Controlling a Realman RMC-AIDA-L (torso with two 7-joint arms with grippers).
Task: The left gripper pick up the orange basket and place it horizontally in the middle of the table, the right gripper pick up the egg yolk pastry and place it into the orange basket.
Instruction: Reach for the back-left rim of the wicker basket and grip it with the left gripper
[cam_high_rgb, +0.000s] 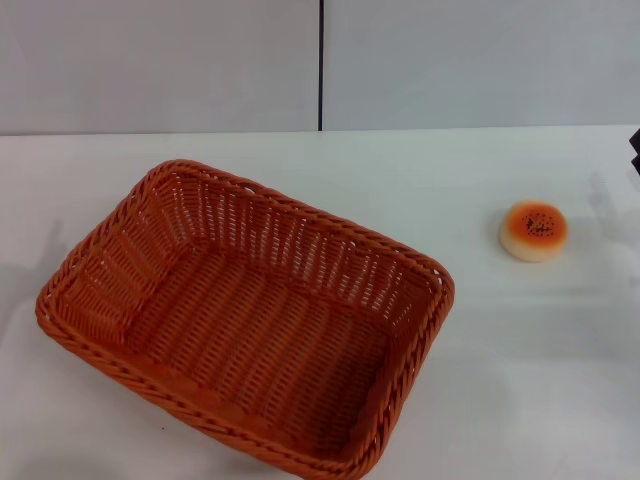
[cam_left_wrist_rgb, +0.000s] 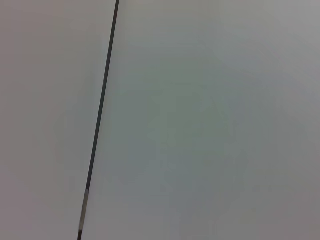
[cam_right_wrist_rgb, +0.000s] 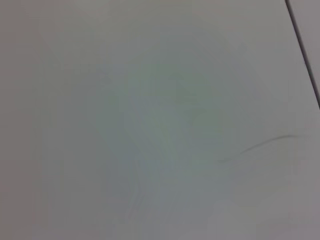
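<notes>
The orange basket (cam_high_rgb: 250, 330) lies on the white table (cam_high_rgb: 520, 380) at the left and centre of the head view, turned at a slant with one corner toward the front edge, and nothing is inside it. The egg yolk pastry (cam_high_rgb: 533, 231) sits on the table to the right of the basket, well apart from it, with its glossy orange speckled face up. A black sliver of the right gripper (cam_high_rgb: 635, 152) shows at the far right edge, behind the pastry. The left gripper is out of view.
A grey wall with a dark vertical seam (cam_high_rgb: 321, 65) stands behind the table. Both wrist views show only plain grey panel, with a dark seam (cam_left_wrist_rgb: 100, 115) crossing the left wrist view and another seam (cam_right_wrist_rgb: 305, 50) in a corner of the right wrist view.
</notes>
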